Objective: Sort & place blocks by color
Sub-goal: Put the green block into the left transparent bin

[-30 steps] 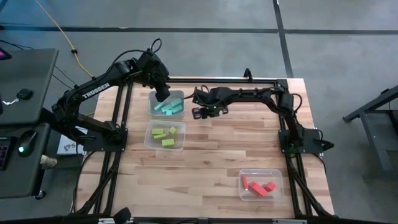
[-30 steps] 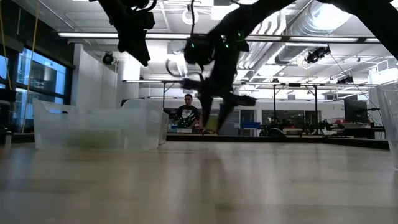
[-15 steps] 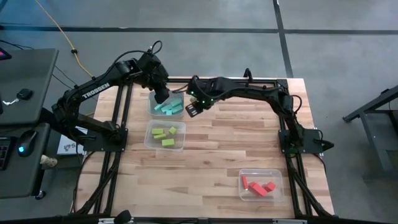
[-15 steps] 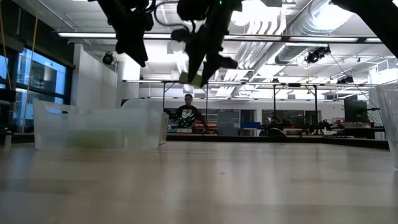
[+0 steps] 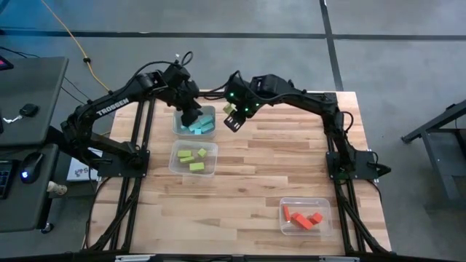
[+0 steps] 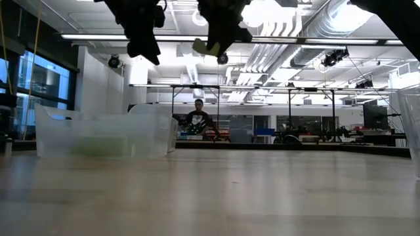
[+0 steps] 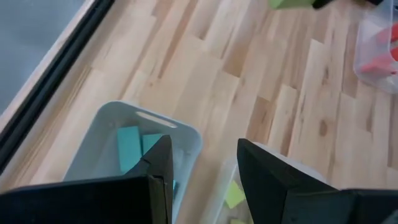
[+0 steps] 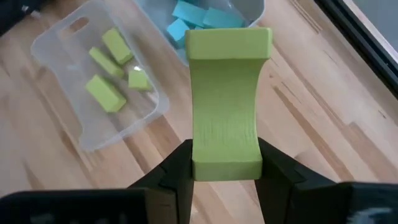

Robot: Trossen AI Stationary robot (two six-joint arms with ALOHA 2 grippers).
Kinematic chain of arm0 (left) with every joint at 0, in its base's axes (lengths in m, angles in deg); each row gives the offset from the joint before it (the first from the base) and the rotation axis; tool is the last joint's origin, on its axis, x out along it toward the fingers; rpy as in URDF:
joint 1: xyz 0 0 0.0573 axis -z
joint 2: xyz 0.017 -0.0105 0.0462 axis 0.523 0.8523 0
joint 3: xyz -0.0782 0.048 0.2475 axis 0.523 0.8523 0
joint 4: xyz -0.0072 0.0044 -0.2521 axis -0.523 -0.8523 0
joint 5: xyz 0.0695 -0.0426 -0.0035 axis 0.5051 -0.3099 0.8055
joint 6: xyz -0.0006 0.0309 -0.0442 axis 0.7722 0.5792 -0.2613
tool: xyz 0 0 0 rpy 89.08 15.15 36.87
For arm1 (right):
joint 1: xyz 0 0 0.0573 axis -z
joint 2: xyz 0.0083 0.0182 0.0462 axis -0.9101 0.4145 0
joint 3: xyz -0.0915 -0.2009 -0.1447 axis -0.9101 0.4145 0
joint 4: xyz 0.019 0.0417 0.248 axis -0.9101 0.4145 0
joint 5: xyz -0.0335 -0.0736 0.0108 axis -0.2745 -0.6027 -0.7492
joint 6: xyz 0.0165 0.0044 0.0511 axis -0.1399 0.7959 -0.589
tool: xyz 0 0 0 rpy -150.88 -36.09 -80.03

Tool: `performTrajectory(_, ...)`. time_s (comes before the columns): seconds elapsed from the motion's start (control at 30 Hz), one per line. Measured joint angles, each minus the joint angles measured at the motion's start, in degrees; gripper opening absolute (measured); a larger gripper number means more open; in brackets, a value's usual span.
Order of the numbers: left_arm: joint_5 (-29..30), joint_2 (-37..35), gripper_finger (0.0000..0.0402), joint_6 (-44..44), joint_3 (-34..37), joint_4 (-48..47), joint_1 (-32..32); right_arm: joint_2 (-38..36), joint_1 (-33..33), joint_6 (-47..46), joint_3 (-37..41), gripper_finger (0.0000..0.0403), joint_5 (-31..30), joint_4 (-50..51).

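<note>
Beside the cyan bin [image 5: 195,122] sit green blocks in a second bin [image 5: 194,159] and red ones in a third [image 5: 304,216]. Right end effector [image 8: 227,163] grips a green block [image 8: 226,104], long axis running away from its fingers; left end effector [image 7: 202,171] hangs open.

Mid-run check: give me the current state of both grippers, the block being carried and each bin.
right gripper: shut on green block, raised beside the blue bin
green block: held in the jaws, off the table
left gripper: open, empty, over the blue bin
blue bin: holds blue blocks
green bin: holds green blocks
red bin: holds red blocks
</note>
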Motion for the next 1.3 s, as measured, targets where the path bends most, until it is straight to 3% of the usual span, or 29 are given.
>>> performTrajectory(0.33,0.7,0.0,0.0137,-1.5,0.0,-0.4,3.8,-2.3,0.0,5.3,0.4,0.0111,1.4,3.7)
performTrajectory(0.6,0.1,0.0,0.0180,3.1,0.0,1.8,6.6,-2.5,-0.2,15.0,0.5,0.0111,10.9,3.6)
performTrajectory(0.9,0.0,0.0,0.0180,4.5,0.0,6.6,14.3,-2.4,-1.2,24.2,0.5,0.0111,13.8,2.7)
performTrajectory(1.3,-0.1,0.0,0.0180,-3.0,0.0,14.8,18.3,-2.4,-2.1,28.3,0.5,0.0111,15.7,1.0)
